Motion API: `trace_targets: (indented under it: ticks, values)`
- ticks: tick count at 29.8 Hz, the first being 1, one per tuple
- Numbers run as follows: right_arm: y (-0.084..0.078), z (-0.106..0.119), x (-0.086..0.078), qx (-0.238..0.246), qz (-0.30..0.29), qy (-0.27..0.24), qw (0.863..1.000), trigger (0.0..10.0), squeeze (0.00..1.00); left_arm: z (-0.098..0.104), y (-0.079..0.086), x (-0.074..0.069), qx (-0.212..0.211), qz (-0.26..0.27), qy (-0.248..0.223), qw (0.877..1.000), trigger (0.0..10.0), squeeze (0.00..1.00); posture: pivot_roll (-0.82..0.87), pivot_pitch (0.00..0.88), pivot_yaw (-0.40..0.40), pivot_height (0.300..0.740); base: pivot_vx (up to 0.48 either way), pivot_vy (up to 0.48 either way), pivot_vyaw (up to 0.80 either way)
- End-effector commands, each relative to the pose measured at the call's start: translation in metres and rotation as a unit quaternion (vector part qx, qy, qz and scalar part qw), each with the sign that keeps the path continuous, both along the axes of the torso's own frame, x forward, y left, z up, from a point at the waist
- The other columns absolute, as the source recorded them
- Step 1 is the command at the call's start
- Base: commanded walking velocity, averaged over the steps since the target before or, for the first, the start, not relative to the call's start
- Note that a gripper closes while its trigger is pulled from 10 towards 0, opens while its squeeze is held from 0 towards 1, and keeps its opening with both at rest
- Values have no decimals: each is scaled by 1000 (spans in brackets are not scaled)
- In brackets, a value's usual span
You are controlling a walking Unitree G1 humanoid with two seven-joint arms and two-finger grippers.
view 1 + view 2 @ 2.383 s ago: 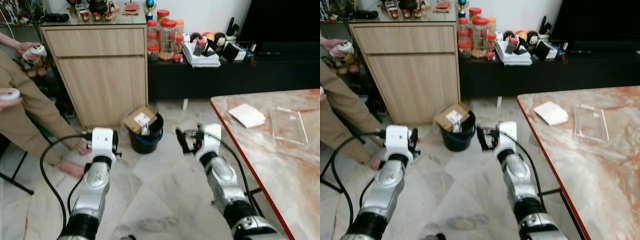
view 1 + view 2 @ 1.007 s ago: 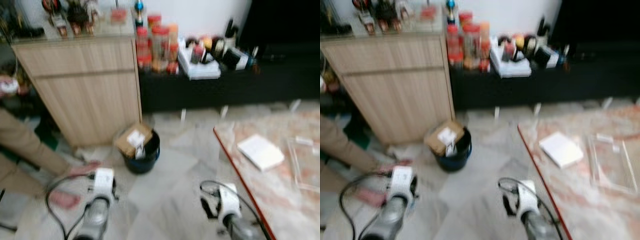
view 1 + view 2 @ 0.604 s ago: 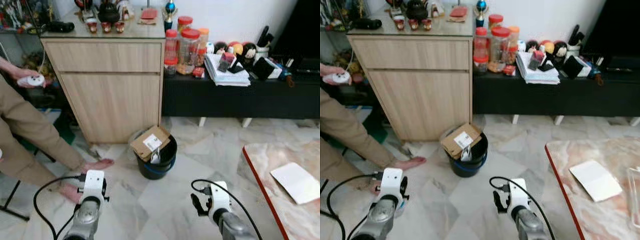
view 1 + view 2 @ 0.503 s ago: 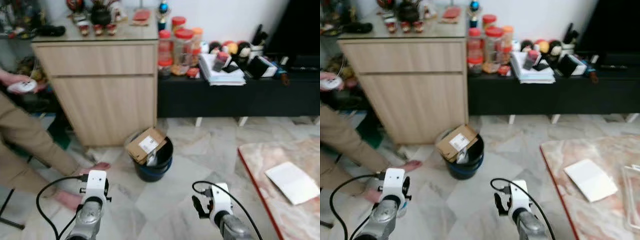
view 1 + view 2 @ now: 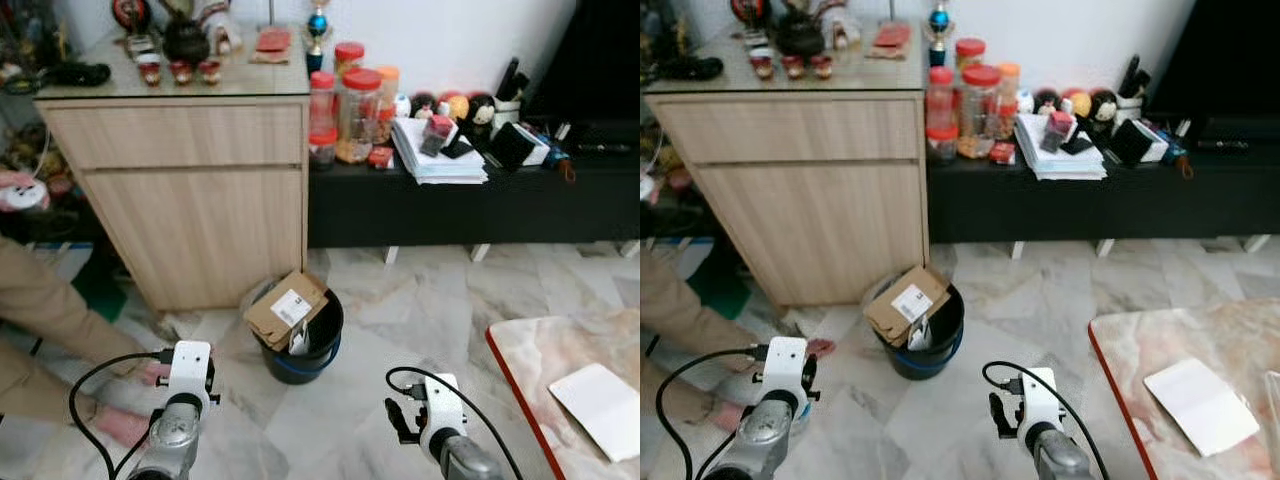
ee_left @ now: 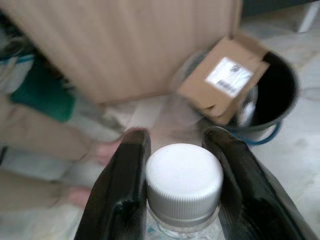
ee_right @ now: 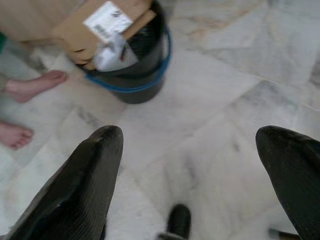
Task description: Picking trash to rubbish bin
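Now bin (image 5: 305, 345) sits nearer, view shifted.

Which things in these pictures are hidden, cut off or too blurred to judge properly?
- The clear plastic bottle with a white cap: in the left wrist view the left gripper's fingers and the bottom edge hide its body.
- The black rubbish bin: in the eye views the brown cardboard box covers what lies deeper inside.
- The white paper on the marble table: the frame edge cuts the table.
- The person's foot: blurred in the left wrist view.
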State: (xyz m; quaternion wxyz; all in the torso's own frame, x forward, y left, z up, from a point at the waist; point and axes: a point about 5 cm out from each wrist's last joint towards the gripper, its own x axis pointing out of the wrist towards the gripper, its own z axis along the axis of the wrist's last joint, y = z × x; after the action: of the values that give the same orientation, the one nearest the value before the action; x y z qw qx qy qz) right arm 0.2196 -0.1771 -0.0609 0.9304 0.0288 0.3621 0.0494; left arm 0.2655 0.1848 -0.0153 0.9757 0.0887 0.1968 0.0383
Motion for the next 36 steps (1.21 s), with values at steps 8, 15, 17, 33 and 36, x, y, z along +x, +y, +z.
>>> trace_targets:
  ticks: [8, 15, 17, 33, 36]
  values:
    - [-1, 0, 0, 3, -10, 0, 1000, 10000, 0, 2, -1, 2, 5, -11, -4, 1000, 10000, 0, 31, 56, -30, 740, 375, 0, 0]
    - [0, 0, 1, 5, -11, -1, 1000, 10000, 0, 2, -2, 2, 5, -14, -4, 1000, 10000, 0, 31, 57, -30, 740, 374, 0, 0]
    - [0, 1, 1, 6, -11, -1, 1000, 10000, 0, 2, -3, 2, 6, -16, -3, 1000, 10000, 0, 31, 57, -30, 740, 375, 0, 0]
    - [1, 1, 2, 7, -7, -2, 1000, 10000, 0, 2, -6, 3, 5, -22, -3, 1000, 10000, 0, 32, 59, -31, 740, 375, 0, 0]
    - [2, 1, 2, 8, -7, -3, 1000, 10000, 0, 1, -6, 3, 4, -22, -2, 1000, 10000, 0, 32, 59, -31, 740, 375, 0, 0]
